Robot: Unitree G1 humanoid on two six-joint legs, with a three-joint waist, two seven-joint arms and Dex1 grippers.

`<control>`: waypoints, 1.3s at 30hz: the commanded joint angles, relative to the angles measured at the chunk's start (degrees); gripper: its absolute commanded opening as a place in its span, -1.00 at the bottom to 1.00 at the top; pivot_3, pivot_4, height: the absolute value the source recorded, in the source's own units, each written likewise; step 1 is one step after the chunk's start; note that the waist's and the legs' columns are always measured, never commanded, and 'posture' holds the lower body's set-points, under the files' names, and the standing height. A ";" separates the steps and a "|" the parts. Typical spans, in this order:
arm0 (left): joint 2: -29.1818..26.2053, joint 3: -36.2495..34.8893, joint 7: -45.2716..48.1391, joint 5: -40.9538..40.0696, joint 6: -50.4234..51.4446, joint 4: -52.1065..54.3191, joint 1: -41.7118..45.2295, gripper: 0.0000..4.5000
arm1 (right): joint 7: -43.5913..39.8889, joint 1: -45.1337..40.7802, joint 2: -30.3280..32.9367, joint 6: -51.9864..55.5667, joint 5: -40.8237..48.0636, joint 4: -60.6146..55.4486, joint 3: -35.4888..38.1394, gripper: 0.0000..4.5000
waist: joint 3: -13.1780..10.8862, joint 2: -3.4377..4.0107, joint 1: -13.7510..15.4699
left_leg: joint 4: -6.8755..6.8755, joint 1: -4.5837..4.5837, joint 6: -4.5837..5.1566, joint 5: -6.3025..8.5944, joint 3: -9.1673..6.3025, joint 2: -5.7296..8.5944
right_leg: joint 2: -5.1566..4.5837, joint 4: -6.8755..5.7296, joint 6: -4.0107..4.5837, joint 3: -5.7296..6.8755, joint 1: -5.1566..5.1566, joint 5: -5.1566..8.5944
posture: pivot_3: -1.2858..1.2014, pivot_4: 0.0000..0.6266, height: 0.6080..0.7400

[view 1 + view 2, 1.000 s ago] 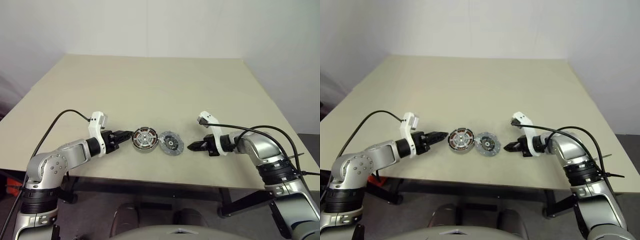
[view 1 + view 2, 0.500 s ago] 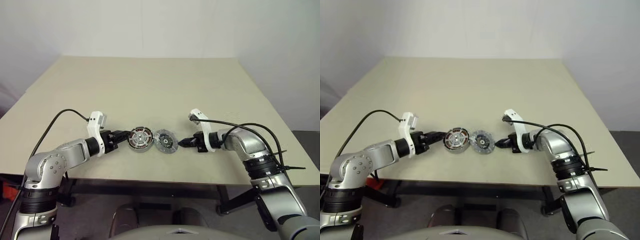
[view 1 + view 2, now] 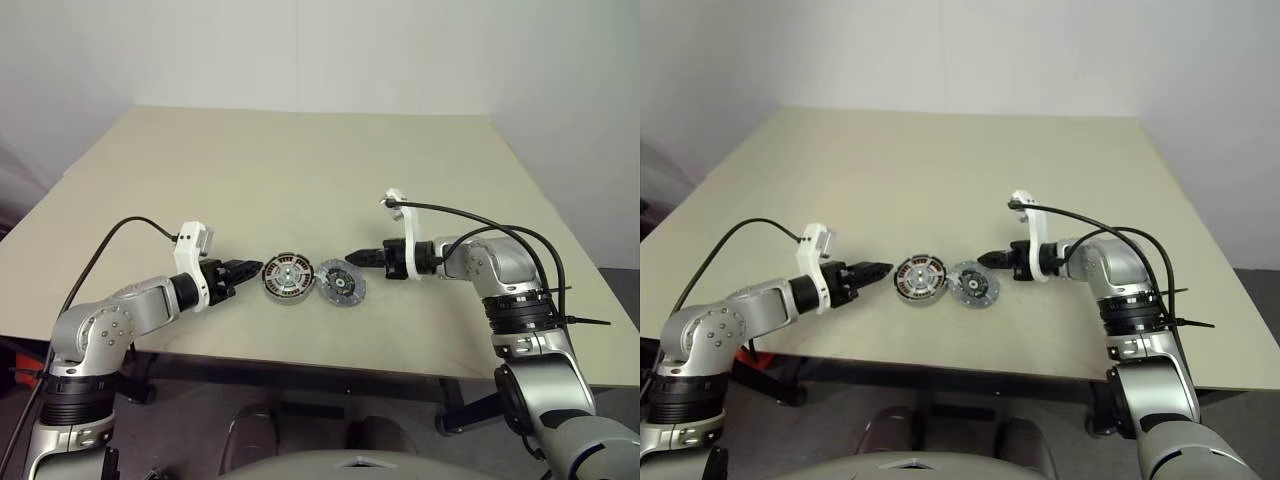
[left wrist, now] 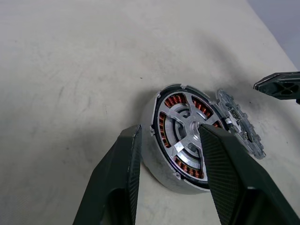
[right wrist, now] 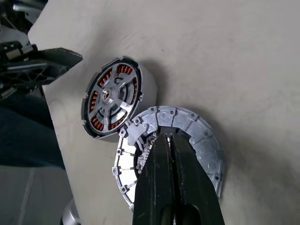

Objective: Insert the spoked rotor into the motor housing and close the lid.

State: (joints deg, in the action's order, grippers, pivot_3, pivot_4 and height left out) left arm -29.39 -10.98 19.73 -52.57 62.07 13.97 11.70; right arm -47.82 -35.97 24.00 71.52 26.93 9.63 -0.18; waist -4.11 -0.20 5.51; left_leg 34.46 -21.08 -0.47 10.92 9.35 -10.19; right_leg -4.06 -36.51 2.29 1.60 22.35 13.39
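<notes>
1. The motor housing [image 3: 289,278] lies flat on the beige tabletop [image 3: 300,170], near its front edge. In the left wrist view its copper windings show in a ring behind silver spokes that run out from a central hub.
2. The spoked rotor appears already seated in the motor housing: the silver spokes and hub [image 5: 111,97] sit inside the dark rim, over the windings.
3. The lid [image 3: 341,283], a grey disc with cut-outs, lies on the tabletop just to the right of the motor housing. In the right wrist view its edge meets the housing's rim; whether it leans on the rim or only touches it I cannot tell.
4. The left tool [image 4: 168,140] sits at the left of the motor housing with its two fingers parted to a middling gap. In the left wrist view one finger [image 4: 123,176] stands beside the housing's outer wall and the other crosses in front of its face. Whether either finger touches the housing I cannot tell.
5. The right tool [image 3: 352,257] has its fingers pressed together, holding nothing. Its tip points leftward at the lid's upper right edge, just above it; contact cannot be judged.
</notes>
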 commanded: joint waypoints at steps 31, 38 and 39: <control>-0.60 -2.30 1.02 1.18 0.88 0.85 0.74 -0.09 | -5.45 9.16 6.58 -5.58 3.74 -4.55 -10.29 -0.99 | 0.02 -0.02 -0.05 | -0.08 0.25 -0.05 -0.04 -0.02 0.00 | 0.00 0.03 -0.36 -0.01 -0.17 0.20 | 0.03 -1.00 1.00; -0.71 -2.98 0.90 1.20 0.96 1.15 0.49 -0.09 | -4.67 6.75 4.51 -7.41 3.24 -1.60 -8.79 -0.99 | 0.02 -0.03 -0.19 | -0.08 0.54 0.00 -0.01 -0.02 -0.05 | 0.00 0.03 -0.38 -0.01 -0.33 0.22 | 0.03 -1.00 1.00; -0.71 -2.99 0.93 1.25 0.95 1.12 0.51 -0.09 | -4.51 6.36 4.20 -7.74 3.32 -1.24 -8.37 -0.99 | 0.02 -0.03 -0.18 | -0.08 0.53 -0.02 -0.02 -0.02 -0.05 | 0.00 0.03 -0.39 -0.01 -0.32 0.22 | 0.03 -1.00 1.00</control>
State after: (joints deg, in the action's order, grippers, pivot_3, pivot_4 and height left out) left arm -29.61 -12.74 20.68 -51.35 63.16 13.75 11.60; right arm -52.38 -27.82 28.78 65.33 30.14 8.40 -9.83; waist -4.09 -0.23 5.33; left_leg 34.38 -20.55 -0.49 10.90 9.34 -10.23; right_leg -4.06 -36.48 1.90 1.59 22.04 13.61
